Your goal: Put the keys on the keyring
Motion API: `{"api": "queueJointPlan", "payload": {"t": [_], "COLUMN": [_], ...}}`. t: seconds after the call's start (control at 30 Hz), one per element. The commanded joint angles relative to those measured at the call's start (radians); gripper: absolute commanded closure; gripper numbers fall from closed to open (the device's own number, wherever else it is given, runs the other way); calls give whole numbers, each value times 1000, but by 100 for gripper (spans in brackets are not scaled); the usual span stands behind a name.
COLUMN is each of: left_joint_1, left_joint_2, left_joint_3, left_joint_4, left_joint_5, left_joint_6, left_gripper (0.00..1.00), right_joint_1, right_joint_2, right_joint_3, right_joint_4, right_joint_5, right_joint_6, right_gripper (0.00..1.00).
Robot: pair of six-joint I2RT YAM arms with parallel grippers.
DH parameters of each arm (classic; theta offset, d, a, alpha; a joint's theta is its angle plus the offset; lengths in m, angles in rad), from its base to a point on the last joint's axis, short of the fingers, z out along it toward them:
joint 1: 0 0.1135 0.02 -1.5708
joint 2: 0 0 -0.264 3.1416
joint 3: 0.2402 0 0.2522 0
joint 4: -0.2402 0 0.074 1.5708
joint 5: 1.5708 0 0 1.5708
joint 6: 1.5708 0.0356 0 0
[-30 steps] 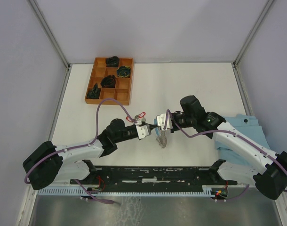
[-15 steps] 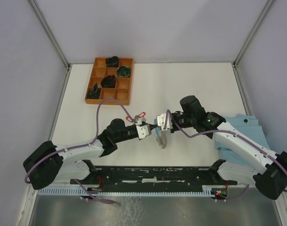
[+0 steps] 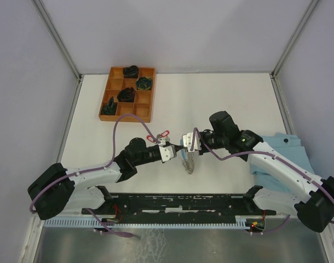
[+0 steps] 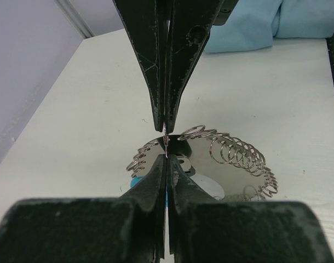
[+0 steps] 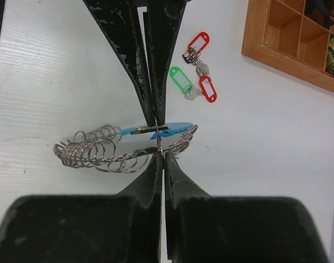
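- The left pincer (image 4: 166,160) and right pincer (image 5: 159,156), tip to tip, both clench the coiled silver blue-sleeved keyring (image 5: 96,149), probably to part its coil.
- Red- and green-tagged silver keys (image 5: 195,67) lie near the keyring, unthreaded.

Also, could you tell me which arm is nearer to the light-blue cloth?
Right. The right arm runs alongside the light-blue cloth, covering its near edge; the left arm sits well away on the opposite side.

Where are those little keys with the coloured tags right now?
In the right wrist view the keys lie on the table, between the keyring and the wooden tray, towards the upper right.
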Motion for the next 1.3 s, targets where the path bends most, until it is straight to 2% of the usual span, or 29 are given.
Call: {"api": "queueJointPlan", "payload": {"t": [0.0, 0.87, 1.27], "left_joint_1": [-3, -4, -2], "left_joint_2": [2, 7, -31], "left_joint_3": [37, 29, 13], "left_joint_4": [83, 146, 107], "left_joint_5": [42, 42, 55], "left_joint_6": [-29, -68, -92], "left_gripper": [97, 97, 97], "right_joint_1": [18, 66, 69], "right_joint_2": [-17, 7, -14], "right_joint_3": [66, 81, 48], "right_joint_4": [34, 39, 30], "right_joint_5": [-42, -21, -29], "right_joint_6": [12, 46, -26], "right_gripper": [99, 99, 99]}}
